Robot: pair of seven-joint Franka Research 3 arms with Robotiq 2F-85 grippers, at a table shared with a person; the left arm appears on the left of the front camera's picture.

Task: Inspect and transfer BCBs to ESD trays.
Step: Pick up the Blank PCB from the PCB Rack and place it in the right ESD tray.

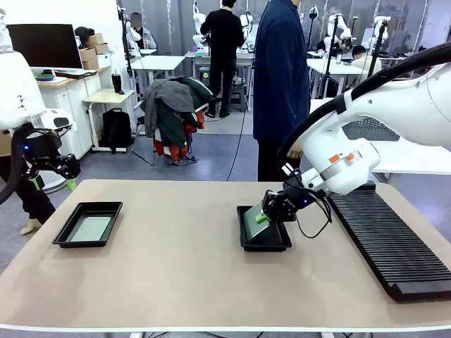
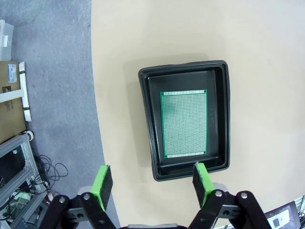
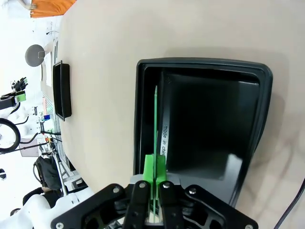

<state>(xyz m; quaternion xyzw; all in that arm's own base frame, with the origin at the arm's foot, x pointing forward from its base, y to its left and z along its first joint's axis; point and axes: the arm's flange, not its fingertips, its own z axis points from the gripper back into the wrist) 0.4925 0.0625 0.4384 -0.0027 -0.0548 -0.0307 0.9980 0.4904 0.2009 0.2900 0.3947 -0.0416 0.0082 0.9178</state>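
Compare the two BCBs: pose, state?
Pose: the left BCB lies flat in the left tray; the right BCB is held tilted on edge within the right tray.
Grip: the left BCB is untouched; the right BCB is clamped by the right gripper.
Both are green boards, each in a black tray.

Counter (image 1: 176, 282): beige top, rounded corners. Carries one black ESD tray (image 1: 99, 205) near the left edge, a second ESD tray (image 1: 264, 246) right of centre, and a long black ribbed rack (image 1: 391, 246) along the right edge.
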